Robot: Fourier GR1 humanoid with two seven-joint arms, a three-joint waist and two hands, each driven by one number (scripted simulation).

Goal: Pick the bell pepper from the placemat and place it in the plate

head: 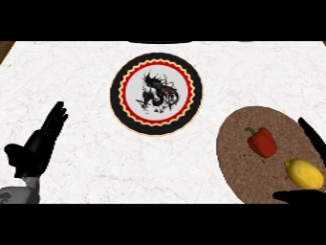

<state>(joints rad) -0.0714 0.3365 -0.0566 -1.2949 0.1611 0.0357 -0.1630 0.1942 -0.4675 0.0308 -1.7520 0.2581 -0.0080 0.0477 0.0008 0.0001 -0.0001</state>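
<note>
Red bell pepper (263, 141) lying on the brown round placemat (236, 143), toward its upper middle, green stem pointing up-left, untouched by either hand. Just below-right of the pepper, on the same placemat, a yellow lemon (304, 173). Well to the upper left of the placemat, apart from it, the plate (128, 111) with black rim, red scalloped ring and dark figure at centre, nothing on it, resting on the white marbled counter (73, 72). At the placemat's right edge, right hand (323, 152) spread wide, fingers straight beside the lemon, thumb stretched under it, holding nothing. Far left of the placemat, left hand (39, 143) open, fingers up, resting.
</note>
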